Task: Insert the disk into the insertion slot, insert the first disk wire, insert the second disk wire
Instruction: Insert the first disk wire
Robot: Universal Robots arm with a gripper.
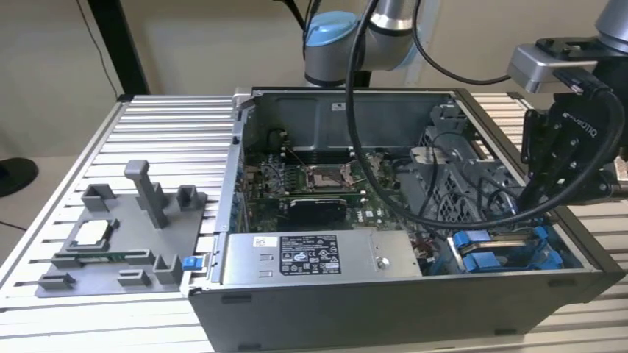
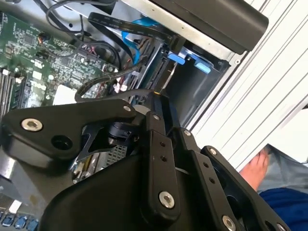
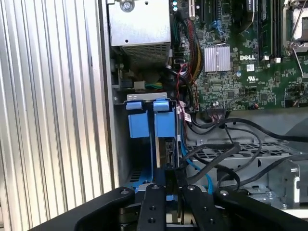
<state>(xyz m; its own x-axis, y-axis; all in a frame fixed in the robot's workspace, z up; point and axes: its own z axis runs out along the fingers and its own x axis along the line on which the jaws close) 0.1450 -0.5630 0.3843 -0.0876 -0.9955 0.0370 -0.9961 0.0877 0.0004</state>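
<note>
On the ribbed silver metal table point(image 1: 147, 147) in the exterior view, a dark grey computer case point(image 1: 393, 309) sits with its side open. A grey metal power box with a white sticker point(image 1: 314, 257) lies along the near wall of the case. Just beside the power box, toward the exterior view's right, is the insertion slot point(image 1: 546, 248), a grey bay with blue plastic bits. The flat silver disk in its bright blue plastic frame point(image 1: 501, 259) is down inside this slot. The black metal gripper point(image 1: 540, 193) hangs above the slot, on the side away from the power box. A thick black cable point(image 1: 354, 132) loops over the case behind the power box. On the other side of the power box, outside the case, a flat grey plastic tray with pegs point(image 1: 118, 235) lies on the table.

In the second wrist view, the gripper point(image 2: 160, 98) points at the slot point(image 2: 192, 91). The disk point(image 2: 179, 58) sits in it. A green circuit board point(image 2: 29, 62) lies in the case nearby.

In the first wrist view, the slot point(image 3: 122, 154) is right next to the power box point(image 3: 139, 29). The disk point(image 3: 162, 127) stands on its edge in the slot. The gripper point(image 3: 172, 174) is close to the disk and in line with it. I cannot tell how far open the gripper is, or if it holds anything.
</note>
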